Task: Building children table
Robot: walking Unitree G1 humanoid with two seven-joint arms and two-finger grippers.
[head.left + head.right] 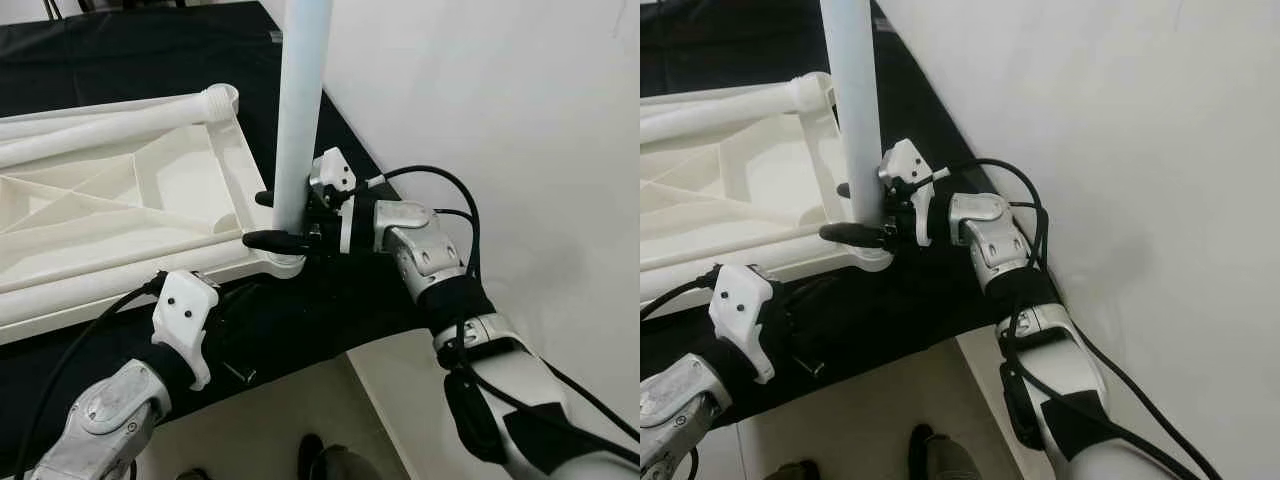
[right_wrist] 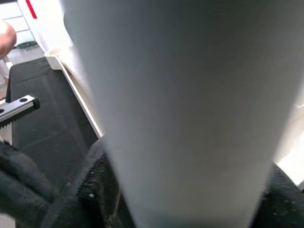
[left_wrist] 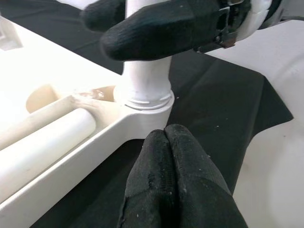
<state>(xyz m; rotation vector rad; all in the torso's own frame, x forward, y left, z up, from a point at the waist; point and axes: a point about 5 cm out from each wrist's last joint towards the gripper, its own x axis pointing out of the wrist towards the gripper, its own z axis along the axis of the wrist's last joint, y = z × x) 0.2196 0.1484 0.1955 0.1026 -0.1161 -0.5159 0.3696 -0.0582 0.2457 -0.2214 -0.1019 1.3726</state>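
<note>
While the white table top lies upside down on a black cloth, one white table leg stands upright in the corner socket at the tabletop's near right corner, roughly at the centre of the left eye view. The right gripper reaches in from four o'clock and clamps the leg low down, one black finger in front of the tube and one behind it, just above the socket collar. In the right wrist view the leg rises between the two black fingers. A second leg lies flat along the far edge of the tabletop, at about ten o'clock from the standing one, its threaded end by the far right corner. The left gripper sits at seven o'clock from the socket, low over the cloth and just beside the tabletop's near edge, its two fingers pressed together on nothing. A white wall fills the right side, from one to four o'clock.
</note>
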